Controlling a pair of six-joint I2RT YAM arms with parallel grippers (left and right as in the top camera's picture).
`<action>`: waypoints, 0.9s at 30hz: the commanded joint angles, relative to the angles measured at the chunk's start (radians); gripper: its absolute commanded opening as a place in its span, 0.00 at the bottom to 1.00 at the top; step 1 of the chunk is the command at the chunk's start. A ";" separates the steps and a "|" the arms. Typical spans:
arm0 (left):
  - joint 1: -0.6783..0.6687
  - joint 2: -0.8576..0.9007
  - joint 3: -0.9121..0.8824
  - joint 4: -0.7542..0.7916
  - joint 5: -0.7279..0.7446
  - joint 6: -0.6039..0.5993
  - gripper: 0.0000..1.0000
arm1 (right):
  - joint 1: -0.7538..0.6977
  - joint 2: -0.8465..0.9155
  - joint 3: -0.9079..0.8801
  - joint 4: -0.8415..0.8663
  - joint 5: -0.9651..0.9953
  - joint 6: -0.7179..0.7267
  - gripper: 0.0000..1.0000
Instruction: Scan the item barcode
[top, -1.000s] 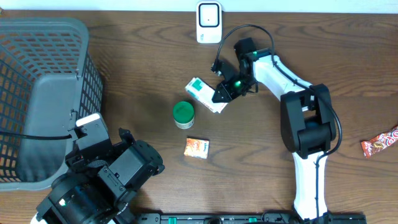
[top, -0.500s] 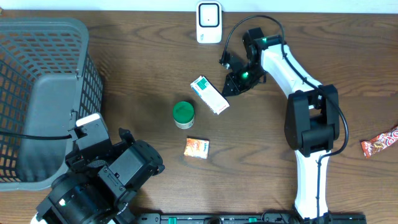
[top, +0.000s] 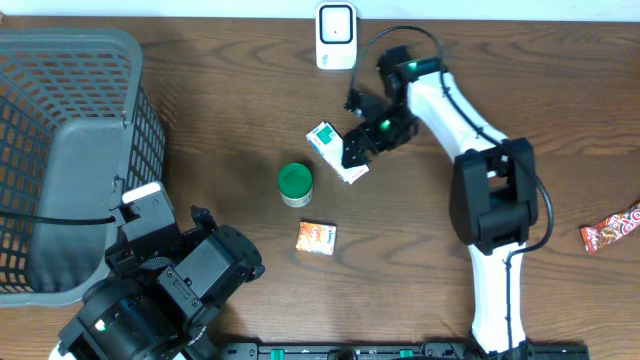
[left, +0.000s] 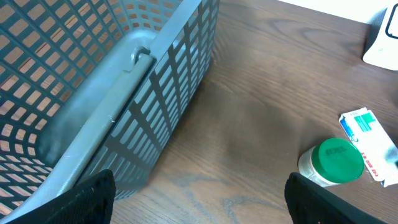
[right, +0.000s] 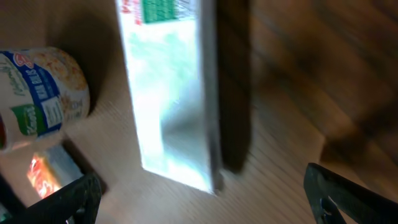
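The right gripper (top: 356, 148) has swung back over the green-and-white box (top: 330, 148), jaws spread wide, likely to regrip it. The box lies flat, near the scanner (top: 336, 36). The left gripper (left: 202, 200) waits open, well away from the scanner.

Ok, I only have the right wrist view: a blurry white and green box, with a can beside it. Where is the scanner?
Observer: A white device, likely the scanner, stands at the far edge, just beyond the box.
Operator: Is the left arm in my way?
Observer: No, the left gripper hangs open beside the basket, well away from the box.
Operator: Anything else waiting that I can't see?
Observer: A red wrapped candy lies alone, far out on the right arm's side.
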 joint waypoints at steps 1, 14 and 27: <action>0.000 0.000 -0.002 -0.006 -0.010 -0.012 0.85 | 0.064 -0.014 -0.010 0.030 0.100 0.033 0.99; 0.000 0.000 -0.002 -0.006 -0.010 -0.012 0.85 | 0.204 -0.011 -0.053 0.152 0.496 0.227 0.99; 0.000 0.000 -0.002 -0.006 -0.010 -0.012 0.85 | 0.206 -0.010 -0.058 0.138 0.469 0.271 0.61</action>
